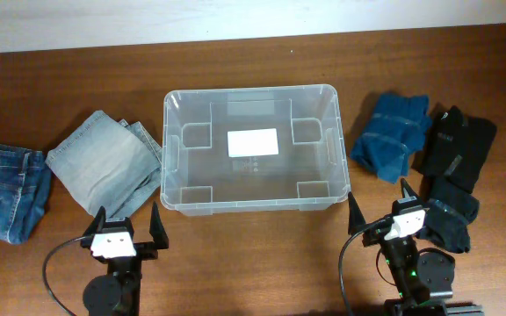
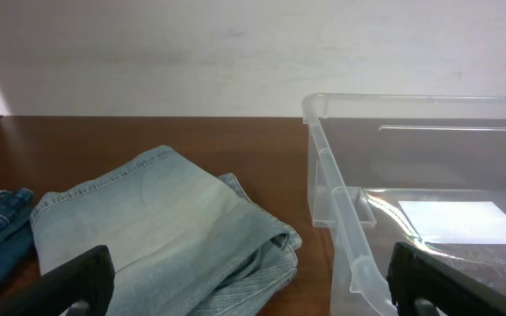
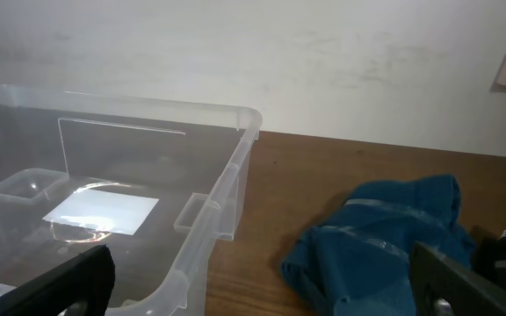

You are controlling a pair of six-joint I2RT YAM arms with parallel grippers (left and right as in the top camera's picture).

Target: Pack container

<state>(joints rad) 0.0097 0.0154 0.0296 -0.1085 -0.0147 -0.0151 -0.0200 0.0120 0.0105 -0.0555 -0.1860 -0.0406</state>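
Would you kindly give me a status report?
Left gripper, right gripper open, empty. Container empty. Folded jeans left, blue garment right; nothing blocking.

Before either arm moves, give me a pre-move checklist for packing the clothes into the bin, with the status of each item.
1. Container upright and empty: ok; only its white label shows on the base.
2. Left gripper open, holding nothing: ok.
3. Right gripper open, holding nothing: ok.
4. Light folded jeans ahead of the left gripper, nothing lying on them: ok.
5. Blue garment ahead of the right gripper, apart from the container's wall: ok.
6. Blue garment free of the black garment: cannot tell; their edges seem to meet in the overhead view.
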